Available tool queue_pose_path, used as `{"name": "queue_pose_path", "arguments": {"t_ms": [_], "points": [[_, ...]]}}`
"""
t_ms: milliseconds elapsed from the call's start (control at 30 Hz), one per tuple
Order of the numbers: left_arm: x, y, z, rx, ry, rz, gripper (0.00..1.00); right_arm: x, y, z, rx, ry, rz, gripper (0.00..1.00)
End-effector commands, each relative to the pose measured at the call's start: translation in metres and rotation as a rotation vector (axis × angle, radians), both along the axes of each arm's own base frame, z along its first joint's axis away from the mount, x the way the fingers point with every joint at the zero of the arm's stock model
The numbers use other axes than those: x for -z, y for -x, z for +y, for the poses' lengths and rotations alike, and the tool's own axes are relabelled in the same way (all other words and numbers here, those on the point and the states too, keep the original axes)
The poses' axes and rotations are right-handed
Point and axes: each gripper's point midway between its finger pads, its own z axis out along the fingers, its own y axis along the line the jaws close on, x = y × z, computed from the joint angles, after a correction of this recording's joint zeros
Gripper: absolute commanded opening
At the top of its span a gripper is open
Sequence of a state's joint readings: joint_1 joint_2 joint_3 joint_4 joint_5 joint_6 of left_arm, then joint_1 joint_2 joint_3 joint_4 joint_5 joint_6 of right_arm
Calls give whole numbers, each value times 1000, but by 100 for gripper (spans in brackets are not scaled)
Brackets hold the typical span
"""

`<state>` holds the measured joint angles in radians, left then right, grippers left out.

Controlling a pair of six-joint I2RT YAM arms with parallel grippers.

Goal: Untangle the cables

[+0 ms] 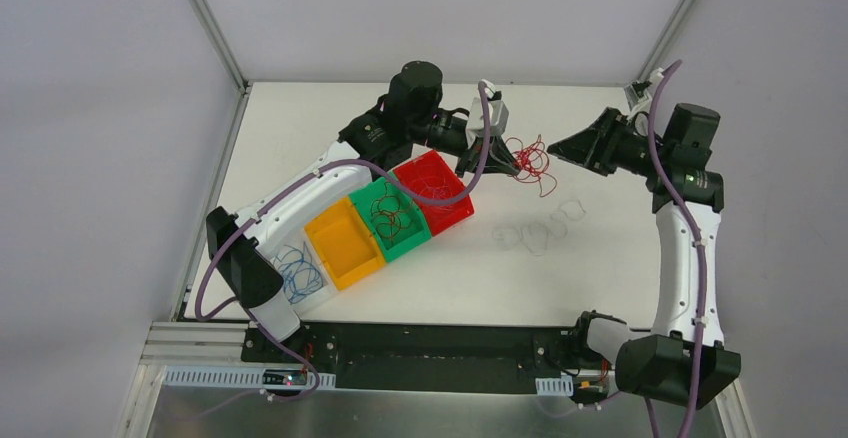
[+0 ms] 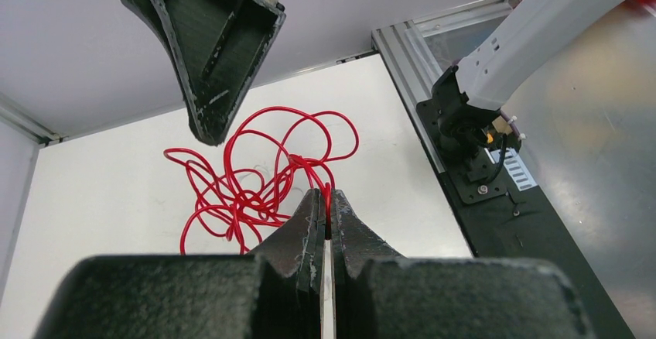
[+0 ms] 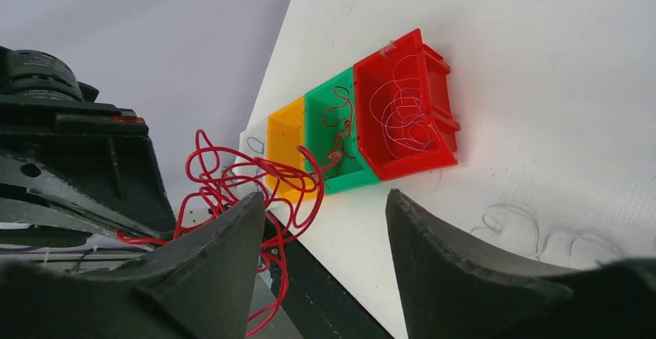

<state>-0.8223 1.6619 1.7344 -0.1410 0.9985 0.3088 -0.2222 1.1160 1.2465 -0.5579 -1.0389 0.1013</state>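
From above, I see my left tool (image 1: pixel 503 161) and right tool (image 1: pixel 562 150) facing each other across the bright red cable tangle (image 1: pixel 530 161). Left wrist view: its jaws are pinched tight on one red strand. Right wrist view: that tool gapes wide, the tangle just beside one finger (image 3: pixel 224 261).

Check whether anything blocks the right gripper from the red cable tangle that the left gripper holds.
Nothing visible does. The right gripper, open, has its tips right at the red cable tangle, with only air between. The left gripper is shut on one strand from the opposite side.
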Motion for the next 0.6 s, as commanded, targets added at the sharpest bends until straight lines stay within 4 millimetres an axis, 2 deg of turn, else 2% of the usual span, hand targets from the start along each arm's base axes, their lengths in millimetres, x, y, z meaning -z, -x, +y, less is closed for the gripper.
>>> {"name": "queue_pose_path", "arguments": {"t_ms": [0,267,500,567], "points": [[-24,11,12,38,64,-71,0,-1,-4,10,-11,71,-69,61],[-28,10,13,29,78,-91,0,18,-16,20,5,176,-85,50],[-37,9,13,16,105,-87,0,16,-25,35,-22,185,-140,44],[-37,9,13,12,103,-78,0,13,-30,38,-9,183,-158,36]]}}
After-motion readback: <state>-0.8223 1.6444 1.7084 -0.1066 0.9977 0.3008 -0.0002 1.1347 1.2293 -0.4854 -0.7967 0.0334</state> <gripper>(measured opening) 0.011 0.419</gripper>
